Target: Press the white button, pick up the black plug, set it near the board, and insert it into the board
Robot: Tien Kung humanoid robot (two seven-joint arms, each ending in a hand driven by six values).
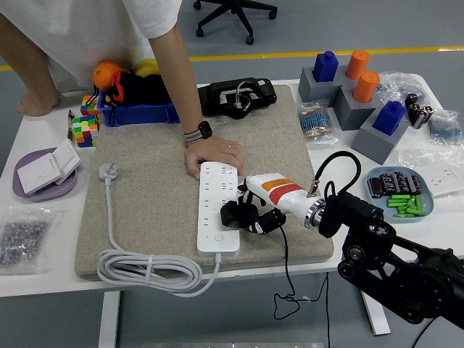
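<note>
A white power strip [218, 208] lies lengthwise on the beige mat [152, 188], its small button near the front end. My right hand [250, 214] reaches in from the right, fingers curled around the black plug [233, 213], which sits at the strip's right edge over the lower sockets. The plug's thin black cord [284, 275] drops off the table's front. A person's hand [212, 155] presses on the strip's far end. My left arm is out of sight.
The strip's white cable [148, 270] coils at the mat's front left. A purple plate [45, 177] with wall switches sits left. A blue tray [400, 190] of batteries and grey blocks [359, 98] with pegs stand right. Toys fill a blue bin [138, 109].
</note>
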